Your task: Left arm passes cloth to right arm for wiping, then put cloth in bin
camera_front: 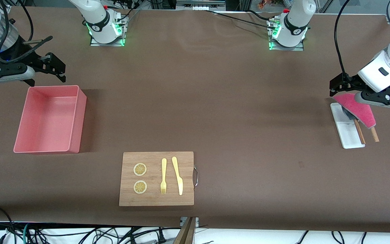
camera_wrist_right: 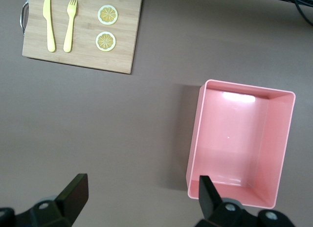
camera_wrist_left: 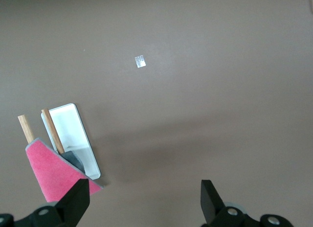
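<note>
The magenta-pink cloth (camera_front: 356, 109) lies tilted at the left arm's end of the table, propped on a small white tray (camera_front: 346, 130) and two wooden sticks (camera_front: 373, 134). It also shows in the left wrist view (camera_wrist_left: 50, 172). My left gripper (camera_front: 338, 88) hovers open and empty high above the cloth; in the left wrist view (camera_wrist_left: 144, 203) the cloth lies beside one fingertip (camera_wrist_left: 77, 201). The salmon-pink bin (camera_front: 78, 118) stands empty at the right arm's end and shows in the right wrist view (camera_wrist_right: 194, 139). My right gripper (camera_front: 47, 75) hovers open and empty over the bin's edge; in its own wrist view (camera_wrist_right: 142, 197) it is over bare table.
A wooden cutting board (camera_front: 156, 179) lies near the front camera, with two lemon slices (camera_front: 140, 169), a yellow fork (camera_front: 163, 175) and a yellow knife (camera_front: 177, 175) on it. It also shows in the right wrist view (camera_wrist_right: 83, 46). Brown table covering (camera_front: 215, 101) spans between the arms.
</note>
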